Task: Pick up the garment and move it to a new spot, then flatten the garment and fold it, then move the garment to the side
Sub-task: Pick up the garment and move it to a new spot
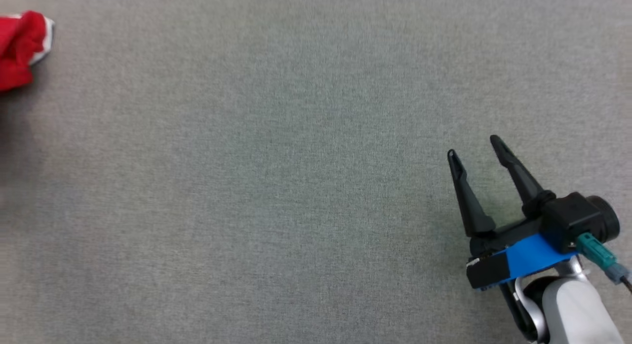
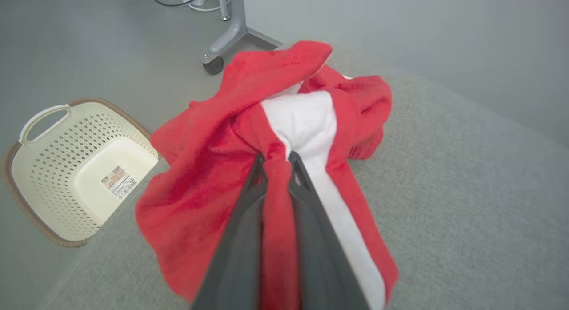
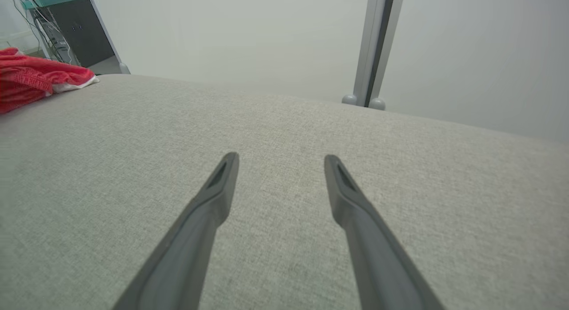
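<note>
Okay, left wrist view: the left gripper sits at bottom centre, fingers pointing up the frame and drawn narrow, pinching a red fold of the garment. The garment is red with a white band. It is bunched and draped around both fingers, and its far end is on the grey table near the table's edge. Whether the rest is lifted clear, cannot tell.

Head view: the right gripper is at lower right, forearm coming in from the bottom right corner. Its fingers are spread wide, point up and slightly left, and hold nothing over bare table. The garment is at the upper left edge, cut off by the frame and well apart from that gripper.

Right wrist view: the right gripper has its fingers apart above the table, with the garment at upper left.

Container: a cream perforated basket sits at the left of the left wrist view, on the floor beside the table, handle toward the upper left. Inside it is a label stuck on the bottom. A wheeled stand is at top centre.
</note>
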Available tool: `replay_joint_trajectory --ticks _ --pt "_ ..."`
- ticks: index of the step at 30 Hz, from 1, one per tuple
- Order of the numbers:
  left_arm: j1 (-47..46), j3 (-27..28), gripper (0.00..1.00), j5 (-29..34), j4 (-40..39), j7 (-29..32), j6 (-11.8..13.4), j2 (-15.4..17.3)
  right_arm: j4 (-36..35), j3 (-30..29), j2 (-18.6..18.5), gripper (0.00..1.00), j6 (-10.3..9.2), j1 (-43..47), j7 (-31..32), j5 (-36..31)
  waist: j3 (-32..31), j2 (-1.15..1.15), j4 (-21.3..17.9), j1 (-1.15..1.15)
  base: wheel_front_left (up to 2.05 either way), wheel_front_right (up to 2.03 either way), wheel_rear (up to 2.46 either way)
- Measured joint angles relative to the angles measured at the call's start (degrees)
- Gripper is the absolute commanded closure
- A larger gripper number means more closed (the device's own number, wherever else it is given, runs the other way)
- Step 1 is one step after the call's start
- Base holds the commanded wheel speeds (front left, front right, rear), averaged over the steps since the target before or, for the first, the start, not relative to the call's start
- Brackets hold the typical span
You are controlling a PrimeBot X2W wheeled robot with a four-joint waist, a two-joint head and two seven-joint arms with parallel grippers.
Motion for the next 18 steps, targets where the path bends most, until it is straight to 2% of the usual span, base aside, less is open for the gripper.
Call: replay_joint_trajectory --ticks 6,8,13,18 --pt "-1.6 -2.4 1.0 2.7 -9.0 0.4 0.2 2.0 4.4 1.5 1.8 0.0 0.0 0.8 -2.0 2.1 -6.9 0.0 -0.2 -0.01 0.0 0.0 0.0" --pt "-2.8 -3.9 1.0 3.2 -12.6 1.4 -0.6 2.0 5.6 1.3 2.0 0.0 0.0 1.6 -2.5 2.5 -9.4 0.0 -0.5 -0.01 0.0 0.0 0.0" --pt "-5.6 -8.0 1.0 4.6 -21.6 3.9 -2.4 1.0 7.8 0.5 2.7 0.0 0.0 3.6 -3.8 3.5 -15.1 0.0 -2.2 -0.02 0.0 0.0 0.0" --pt "-7.0 -12.0 1.0 4.3 -29.7 7.0 -3.6 -1.9 8.5 0.4 3.2 0.0 0.0 5.2 -4.3 4.0 -19.1 0.0 -5.1 -0.02 0.0 0.0 0.0"
